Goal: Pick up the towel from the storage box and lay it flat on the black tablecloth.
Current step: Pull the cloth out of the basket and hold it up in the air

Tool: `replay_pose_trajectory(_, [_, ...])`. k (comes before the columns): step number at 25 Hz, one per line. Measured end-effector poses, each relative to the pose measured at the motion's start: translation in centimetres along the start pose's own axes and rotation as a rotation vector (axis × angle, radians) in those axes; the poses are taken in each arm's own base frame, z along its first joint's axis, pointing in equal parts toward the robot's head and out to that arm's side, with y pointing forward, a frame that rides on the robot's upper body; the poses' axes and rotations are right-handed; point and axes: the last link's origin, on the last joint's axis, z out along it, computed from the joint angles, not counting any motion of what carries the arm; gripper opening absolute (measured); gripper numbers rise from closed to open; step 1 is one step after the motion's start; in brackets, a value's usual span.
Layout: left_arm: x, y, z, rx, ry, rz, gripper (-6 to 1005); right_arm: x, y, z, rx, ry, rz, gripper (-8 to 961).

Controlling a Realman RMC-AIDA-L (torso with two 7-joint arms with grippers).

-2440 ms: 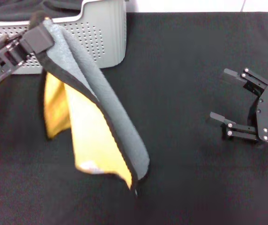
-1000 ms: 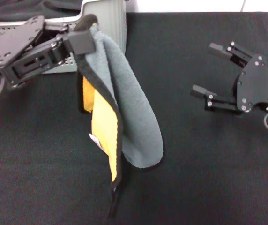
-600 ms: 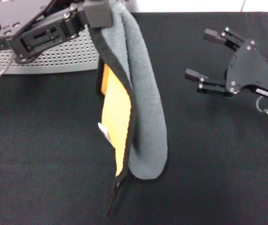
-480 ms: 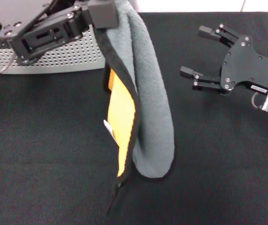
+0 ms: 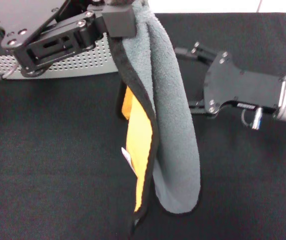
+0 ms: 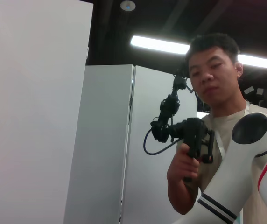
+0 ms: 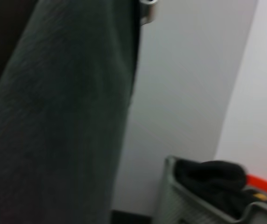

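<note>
Overhead, the towel (image 5: 175, 125) was held up by one corner in the left gripper (image 5: 119, 20), whose fingers were clamped on its black-trimmed edge near the top of the head view. It hung folded lengthwise, grey fleece facing outward and an orange-yellow strip (image 5: 139, 150) showing along the inner fold, with a small white tag (image 5: 126, 155) beside it. Its lower end dangled above the black tablecloth (image 5: 48, 165), though whether it touched the surface could not be told. The storage box (image 5: 73, 57) was seen behind the left arm, its wall of small holes showing, and the towel was clear of it.

The right gripper (image 5: 185, 75) was reaching in from the right, close against the hanging cloth, its fingertips hidden behind the fold, and it was wide open. In the right wrist view, the grey fleece (image 7: 63, 116) filled much of the picture, with the box (image 7: 180, 196) and a dark bundle (image 7: 213, 179) in it farther off.

Several risks could be judged. The right gripper might pinch both layers of the fold, so the towel would not open out. If only the trim were caught, the corner might slip free. Lowered while doubled, the cloth would likely land creased.
</note>
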Motion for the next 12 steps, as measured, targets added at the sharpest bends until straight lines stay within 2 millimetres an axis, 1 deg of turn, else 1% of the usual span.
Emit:
replay_pose_trajectory(3, [0.1, 0.0, 0.0, 0.002, 0.004, 0.005, 43, 0.5, 0.7, 0.7, -0.036, 0.033, -0.005, 873])
replay_pose_trajectory(6, [0.1, 0.0, 0.0, 0.003, 0.006, 0.008, 44, 1.6, 1.2, 1.1, -0.053, 0.107, -0.011, 873])
replay_pose_trajectory(8, [0.2, 0.0, 0.0, 0.003, 0.009, 0.01, 45, 2.3, 1.4, 1.2, -0.05, 0.151, -0.014, 873])
replay_pose_trajectory(12, [0.5, 0.0, 0.0, 0.002, 0.026, 0.021, 46, 2.9, 1.6, 1.1, -0.05, 0.179, -0.032, 873])
